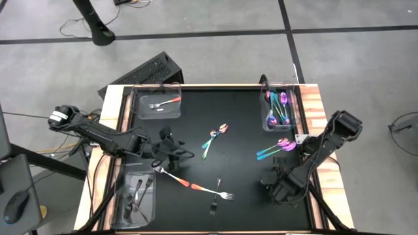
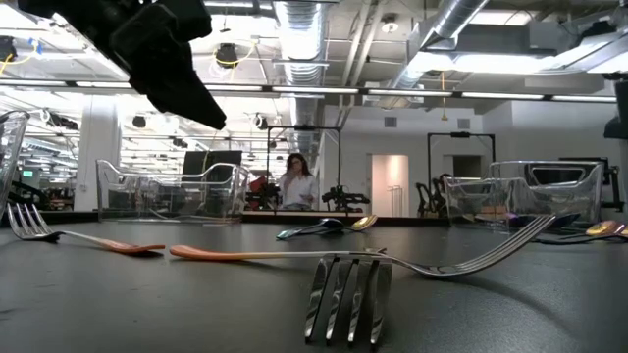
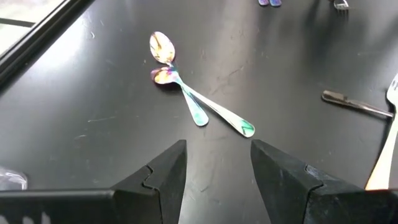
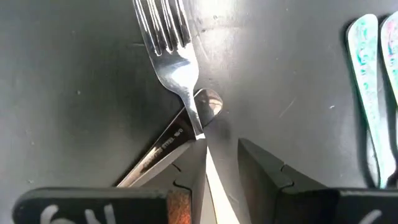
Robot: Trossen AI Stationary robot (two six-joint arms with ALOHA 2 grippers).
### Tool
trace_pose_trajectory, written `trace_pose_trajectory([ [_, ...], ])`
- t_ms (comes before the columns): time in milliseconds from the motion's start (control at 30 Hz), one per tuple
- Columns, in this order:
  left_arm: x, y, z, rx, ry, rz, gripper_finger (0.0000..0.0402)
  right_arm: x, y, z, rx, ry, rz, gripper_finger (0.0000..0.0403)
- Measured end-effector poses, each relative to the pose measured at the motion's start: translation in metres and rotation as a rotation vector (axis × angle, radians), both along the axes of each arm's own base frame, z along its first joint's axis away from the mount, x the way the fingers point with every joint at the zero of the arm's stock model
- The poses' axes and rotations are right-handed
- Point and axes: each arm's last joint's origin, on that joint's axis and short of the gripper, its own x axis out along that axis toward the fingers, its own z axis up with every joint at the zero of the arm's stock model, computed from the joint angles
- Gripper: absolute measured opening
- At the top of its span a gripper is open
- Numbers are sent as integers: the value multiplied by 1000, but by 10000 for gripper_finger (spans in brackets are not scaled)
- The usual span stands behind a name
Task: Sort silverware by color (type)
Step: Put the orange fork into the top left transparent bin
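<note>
Nearest the front edge of the worktop (image 1: 248, 98), a dark fork (image 2: 343, 294) lies with its tines toward the low camera. Just behind it, two forks with orange-pink handles lie roughly end to end: one (image 1: 212, 191) near the centre, the other (image 1: 171, 176) toward the left arm. At the near left corner, a clear bin (image 1: 121, 202) contains dark black pieces. The right end effector (image 4: 221, 146) is at the near right of the worktop; its fingers are partly open over the handle of a silver fork (image 4: 168, 43), whose tines point away from the wrist, with a dark utensil (image 4: 158, 149) crossing beneath it. The left end effector (image 3: 217, 146) hovers over the left-centre of the worktop, fingers partly open and holding nothing. Ahead of it, a pair of iridescent purple-teal spoons (image 3: 186, 93) lies crossed and touching at mid-worktop. A second iridescent pair (image 1: 277, 149) lies toward the right edge. At the far left corner, a clear bin (image 1: 138, 91) holds one orange-handled fork (image 1: 163, 103). The far right bin (image 1: 297, 104) holds several iridescent pieces (image 1: 279, 108). Beyond the worktop, a person (image 2: 294, 181) is visible in the room
</note>
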Motion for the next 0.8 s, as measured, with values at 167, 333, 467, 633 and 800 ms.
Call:
trace_pose_trajectory([
  [167, 0, 0, 0, -1, 3, 5, 167, 0, -2, -2, 2, 9, 27, 111],
  [333, 0, 0, 0, 0, 5, 4, 167, -1, -6, 10, 14, 15, 7, 107],
  [467, 0, 0, 0, 1, 6, 4, 167, -3, -8, 21, 54, -23, -6, 107],
  [633, 0, 0, 0, 5, 6, 4, 167, -9, -8, 29, 65, -36, 11, 107],
  [800, -1, 1, -1, 10, 11, 8, 167, -14, -8, 20, 82, -39, 26, 107],
])
